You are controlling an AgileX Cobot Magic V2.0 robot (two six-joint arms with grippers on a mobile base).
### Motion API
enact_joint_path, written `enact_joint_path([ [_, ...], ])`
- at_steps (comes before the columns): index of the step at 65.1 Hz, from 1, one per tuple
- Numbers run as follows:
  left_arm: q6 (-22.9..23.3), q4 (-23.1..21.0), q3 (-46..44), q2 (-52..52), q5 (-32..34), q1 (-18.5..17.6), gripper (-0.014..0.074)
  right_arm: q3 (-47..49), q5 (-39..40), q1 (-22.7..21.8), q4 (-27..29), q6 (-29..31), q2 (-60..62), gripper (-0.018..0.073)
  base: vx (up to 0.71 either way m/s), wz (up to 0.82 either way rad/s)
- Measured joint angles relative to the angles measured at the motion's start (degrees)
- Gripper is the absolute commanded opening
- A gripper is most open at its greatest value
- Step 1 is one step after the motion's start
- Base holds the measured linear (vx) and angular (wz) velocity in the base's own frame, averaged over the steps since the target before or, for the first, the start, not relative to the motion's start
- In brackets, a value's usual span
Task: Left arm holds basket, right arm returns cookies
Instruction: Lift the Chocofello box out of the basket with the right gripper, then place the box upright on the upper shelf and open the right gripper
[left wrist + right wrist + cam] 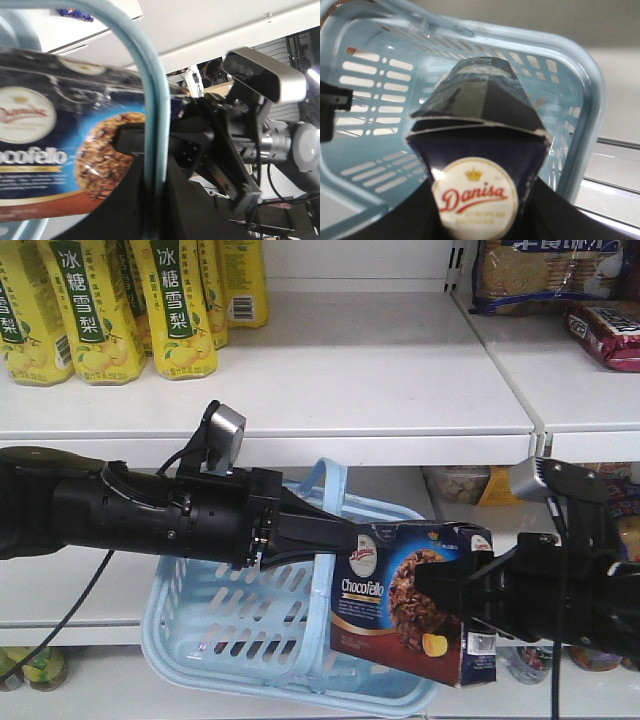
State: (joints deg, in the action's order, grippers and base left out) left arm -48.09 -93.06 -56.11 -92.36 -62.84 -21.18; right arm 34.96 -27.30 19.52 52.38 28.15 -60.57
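I see 1 cookie carton [405, 605], dark navy, with a picture of a chocolate cookie, a round white logo with red script and white lettering on its face. It sits in the lower centre of the front view, tilted, in the air in front of the right side of the basket [230, 630]. In the right wrist view its far end points into the basket's open mouth; I cannot tell whether any of it is past the rim.

There is 1 basket, light blue with slotted walls and 1 hoop handle [150, 100], tipped so that its inside shows. On the shelf [380, 380] at the upper left 3 yellow bottles [180, 305] stand in front, with more behind them.

2 arms are in view. The left arm [150, 515] reaches level from the left edge toward the centre, a silver camera block on top. The left gripper [150, 217] is closed on the handle, which runs down into its black jaws. The right arm [560, 590] comes in from the right edge, also about level. The right gripper [440, 590] is clamped on the carton, its black fingers [432, 582] lying across the cookie picture.
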Motion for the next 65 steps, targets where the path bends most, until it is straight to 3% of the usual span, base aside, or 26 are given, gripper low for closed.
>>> enact_joint_path([
  [23, 0.0, 0.0, 0.0, 0.0, 0.0, 0.0, -0.0006, 2.2, -6.7, -4.0, -11.6, -7.1, 14.9, 0.0101, 0.00, 0.00],
  [40, 0.0, 0.0, 0.0, 0.0, 0.0, 0.0, -0.0006, 14.4, -13.7, -7.1, -22.4, -13.0, 18.3, 0.0101, 0.00, 0.00],
  [52, 0.0, 0.0, 0.0, 0.0, 0.0, 0.0, -0.0006, 22.1, -10.6, -7.1, -23.2, -14.2, 15.8, 0.0101, 0.00, 0.00],
  [65, 0.0, 0.0, 0.0, 0.0, 0.0, 0.0, -0.0006, 25.4, 0.5, -7.1, -23.1, -14.4, 8.1, 0.0101, 0.00, 0.00],
])
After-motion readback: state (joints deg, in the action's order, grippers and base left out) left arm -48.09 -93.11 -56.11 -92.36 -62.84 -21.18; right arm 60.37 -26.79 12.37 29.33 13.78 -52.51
